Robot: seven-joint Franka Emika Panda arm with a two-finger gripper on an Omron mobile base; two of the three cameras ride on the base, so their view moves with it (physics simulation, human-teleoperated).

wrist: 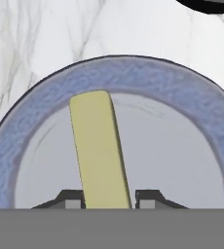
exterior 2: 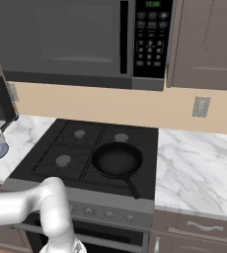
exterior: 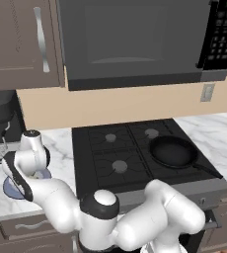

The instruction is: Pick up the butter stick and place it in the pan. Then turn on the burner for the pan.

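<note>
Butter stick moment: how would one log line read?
yellowish butter stick between claw tips | on blue-rimmed round plate | black frying pan on stove

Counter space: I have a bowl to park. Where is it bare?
Bare marble counter right of the stove. Three burners free; the pan fills the front right. Left of the stove is crowded: plate, butter stick, gripper.
</note>
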